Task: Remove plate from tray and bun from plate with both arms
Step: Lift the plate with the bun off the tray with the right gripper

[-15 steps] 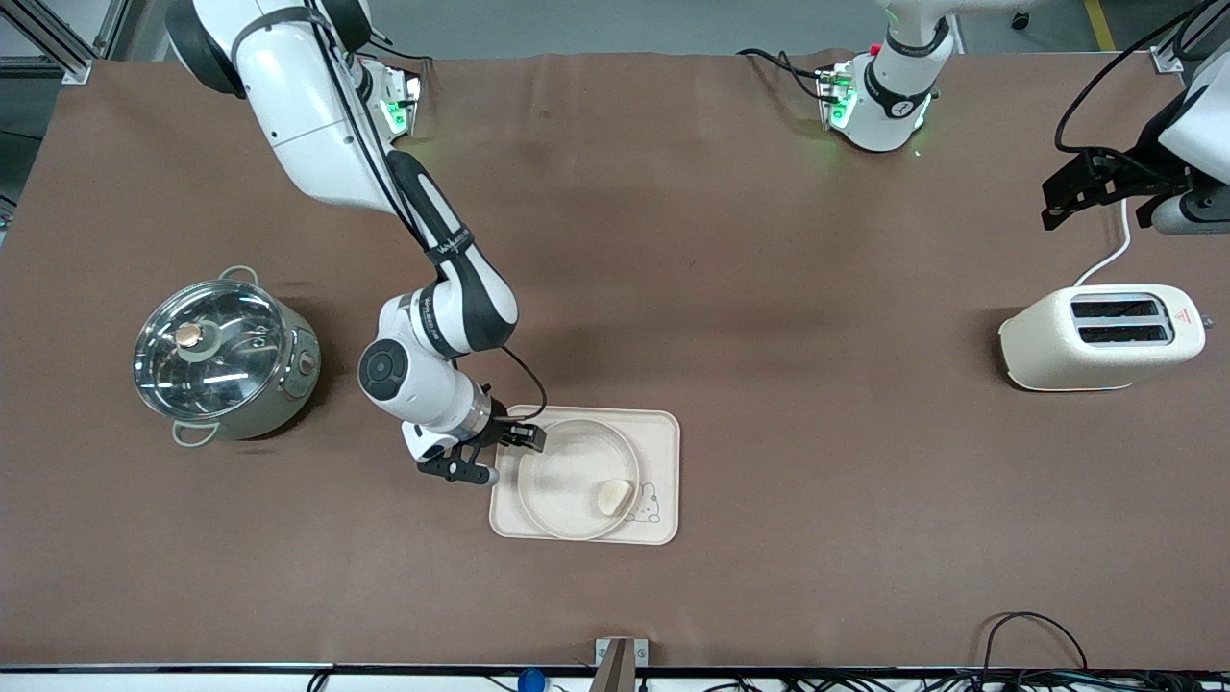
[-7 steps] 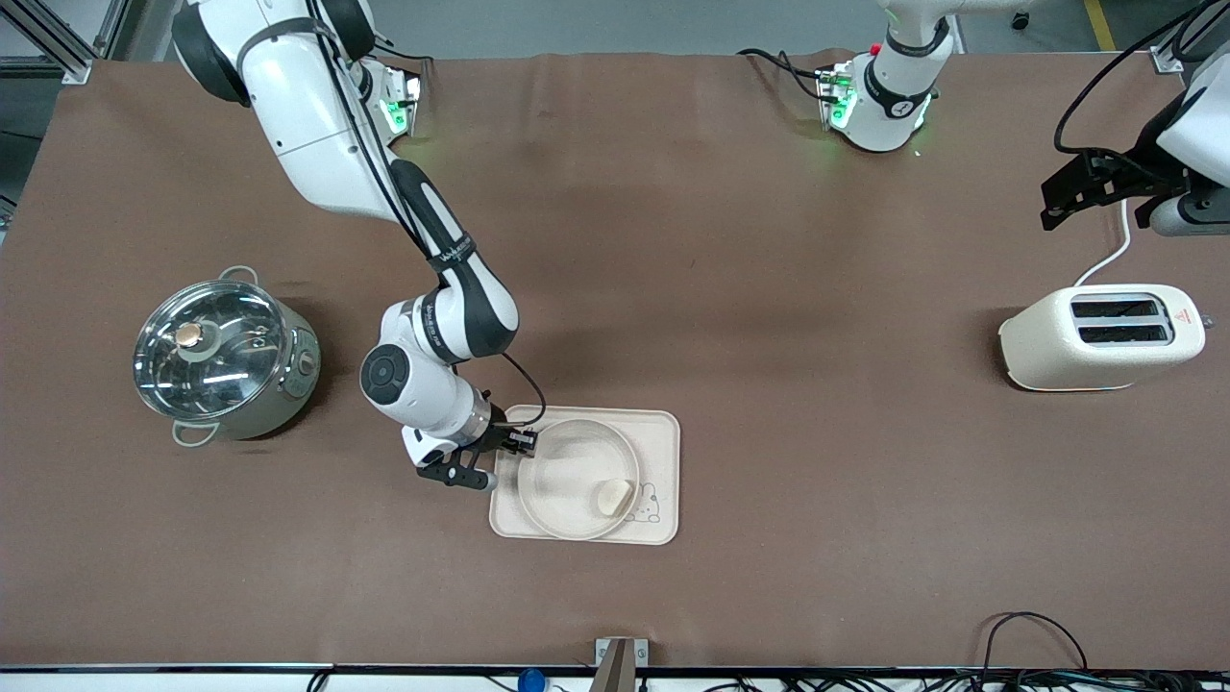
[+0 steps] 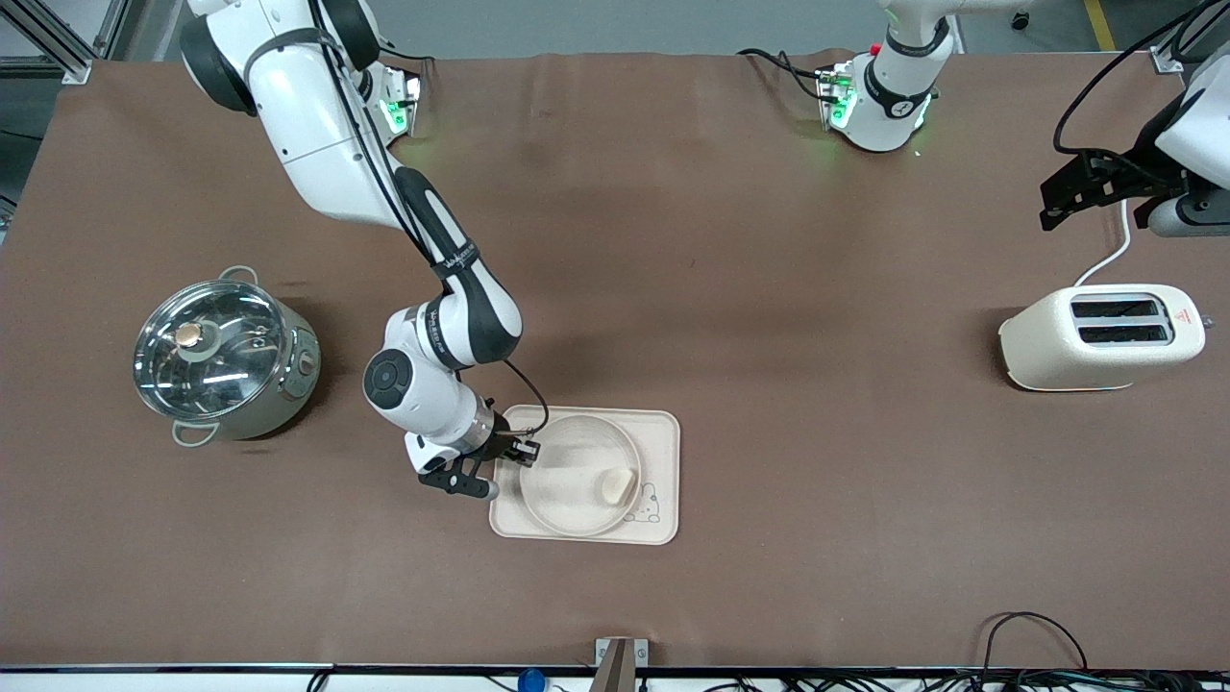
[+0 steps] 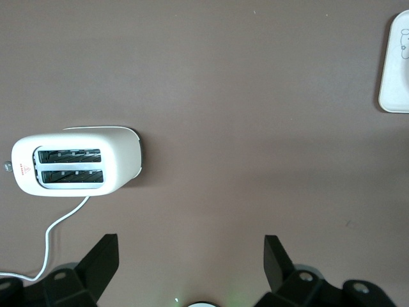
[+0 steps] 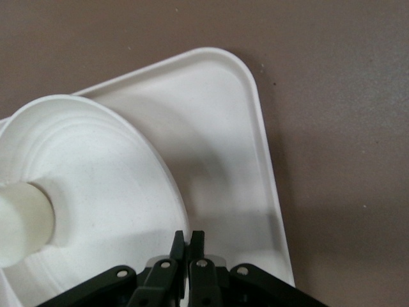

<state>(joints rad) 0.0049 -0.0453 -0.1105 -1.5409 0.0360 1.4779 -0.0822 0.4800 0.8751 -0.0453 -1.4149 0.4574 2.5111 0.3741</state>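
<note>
- My right gripper (image 3: 519, 454) has just pinched its fingers shut on the plate (image 3: 577, 476) rim, plate resting in the tray (image 3: 663, 461), bun (image 3: 616, 485) aboard: ready to lift.
- My left gripper (image 3: 1095, 192) waits above the toaster (image 3: 1100, 336), fingers spread wide, empty.

Right tool (image 3: 520, 450) clamped on plate (image 3: 575, 481) rim, bun (image 3: 616, 484) inside, tray (image 3: 666, 452) beneath.

Lidded pot (image 3: 223, 354) w/ toaster (image 3: 1101, 336) at table ends.
</note>
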